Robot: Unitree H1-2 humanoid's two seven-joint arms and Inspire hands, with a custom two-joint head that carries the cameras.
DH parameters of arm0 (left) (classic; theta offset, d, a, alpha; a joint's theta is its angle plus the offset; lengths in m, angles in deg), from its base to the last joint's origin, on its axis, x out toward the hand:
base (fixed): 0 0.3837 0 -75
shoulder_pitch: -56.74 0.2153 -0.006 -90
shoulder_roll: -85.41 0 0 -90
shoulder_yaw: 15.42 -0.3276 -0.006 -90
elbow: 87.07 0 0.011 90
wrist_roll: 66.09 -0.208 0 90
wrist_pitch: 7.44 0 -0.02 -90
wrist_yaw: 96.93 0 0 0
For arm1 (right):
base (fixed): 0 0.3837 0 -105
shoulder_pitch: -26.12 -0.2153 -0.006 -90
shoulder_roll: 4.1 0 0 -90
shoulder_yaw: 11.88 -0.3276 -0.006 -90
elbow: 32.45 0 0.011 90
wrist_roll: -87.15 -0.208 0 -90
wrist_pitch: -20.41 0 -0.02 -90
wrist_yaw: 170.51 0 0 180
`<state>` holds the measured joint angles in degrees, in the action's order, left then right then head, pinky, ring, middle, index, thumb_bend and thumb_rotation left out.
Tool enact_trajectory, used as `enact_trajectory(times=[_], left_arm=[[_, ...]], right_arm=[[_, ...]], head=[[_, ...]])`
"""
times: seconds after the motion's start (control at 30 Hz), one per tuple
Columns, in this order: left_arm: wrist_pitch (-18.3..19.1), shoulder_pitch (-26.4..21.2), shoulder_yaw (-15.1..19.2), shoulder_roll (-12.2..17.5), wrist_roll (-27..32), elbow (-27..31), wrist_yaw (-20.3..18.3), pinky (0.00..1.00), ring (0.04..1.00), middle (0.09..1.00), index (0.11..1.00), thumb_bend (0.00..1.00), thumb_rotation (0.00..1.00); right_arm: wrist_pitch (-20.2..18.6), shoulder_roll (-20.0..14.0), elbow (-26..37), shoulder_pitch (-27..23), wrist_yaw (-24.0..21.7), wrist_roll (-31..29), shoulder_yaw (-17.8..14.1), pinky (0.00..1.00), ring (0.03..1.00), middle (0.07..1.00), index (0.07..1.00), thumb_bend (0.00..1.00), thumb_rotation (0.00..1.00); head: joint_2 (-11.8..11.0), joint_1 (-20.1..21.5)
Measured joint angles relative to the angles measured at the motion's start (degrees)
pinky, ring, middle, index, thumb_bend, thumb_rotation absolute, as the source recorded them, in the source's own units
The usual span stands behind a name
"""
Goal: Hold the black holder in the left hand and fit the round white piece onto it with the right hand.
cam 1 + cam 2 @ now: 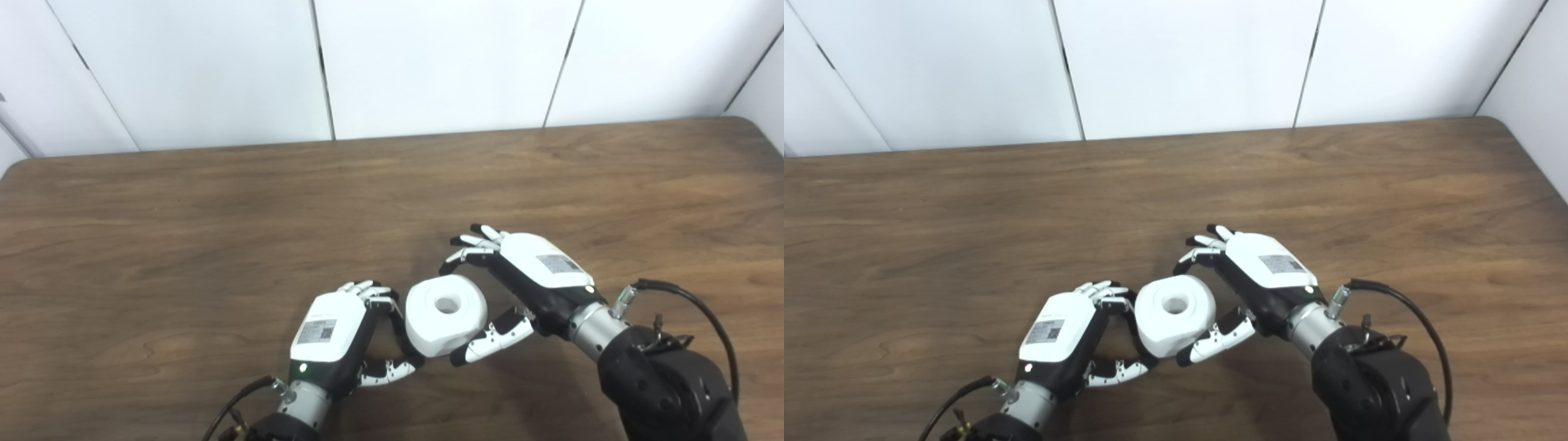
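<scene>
The round white piece (446,315) with a hole in its top sits between my two hands near the table's front edge. A thin black rim, the black holder (401,329), shows along its left side; the rest of the holder is hidden under the white piece. My left hand (331,327) is curled around that side, fingers above and thumb below, holding the holder. My right hand (533,269) is spread open on the piece's right. Its thumb lies by the lower right edge and its fingers are a little apart from the top. The piece also shows in the right eye view (1176,315).
The brown wooden table (184,233) stretches wide to the left, right and back. White wall panels (429,61) stand behind its far edge. A black cable (704,306) loops off my right forearm.
</scene>
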<state>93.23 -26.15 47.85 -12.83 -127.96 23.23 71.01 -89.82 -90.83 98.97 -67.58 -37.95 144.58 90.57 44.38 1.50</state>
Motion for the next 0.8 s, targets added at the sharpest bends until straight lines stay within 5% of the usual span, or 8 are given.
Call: enact_trajectory(times=[0.1,0.17,0.23,0.53,0.8], left_arm=[[0.0,0.0,-0.2,0.0,-1.1,0.5,-0.2,0.83,0.845,0.769,0.492,0.52,0.06],[0.0,0.1,-0.1,0.0,-1.5,0.8,-0.7,0.82,0.844,0.769,0.605,0.77,0.11],[0.2,0.2,0.0,0.0,-1.7,1.7,-1.9,0.82,0.844,0.77,0.649,0.84,0.14],[1.3,0.3,1.6,0.7,-1.8,6.2,-10.1,0.85,0.869,0.812,0.747,0.93,0.33],[2.3,0.0,2.7,1.3,-2.2,10.5,-19.4,0.85,0.886,0.853,0.849,1.0,0.29]], right_arm=[[0.0,0.0,0.0,-0.6,-0.3,0.0,-0.3,1.0,1.0,0.921,0.75,1.0,0.41],[0.0,0.0,0.0,-0.9,-0.4,0.1,-0.6,1.0,1.0,0.92,0.756,1.0,0.41],[-0.1,0.0,0.0,-1.0,-0.5,0.2,-0.8,1.0,1.0,0.919,0.758,1.0,0.41],[0.0,-1.0,-1.3,-3.1,-0.7,-0.7,-2.6,1.0,1.0,0.923,0.76,1.0,0.45],[-0.2,-2.7,-1.3,-5.3,-1.0,-1.4,-5.0,1.0,1.0,0.931,0.763,0.99,0.47]], head=[[0.1,-0.5],[0.3,-0.6],[0.2,-0.8],[-0.1,-0.7],[-0.1,-1.1]])
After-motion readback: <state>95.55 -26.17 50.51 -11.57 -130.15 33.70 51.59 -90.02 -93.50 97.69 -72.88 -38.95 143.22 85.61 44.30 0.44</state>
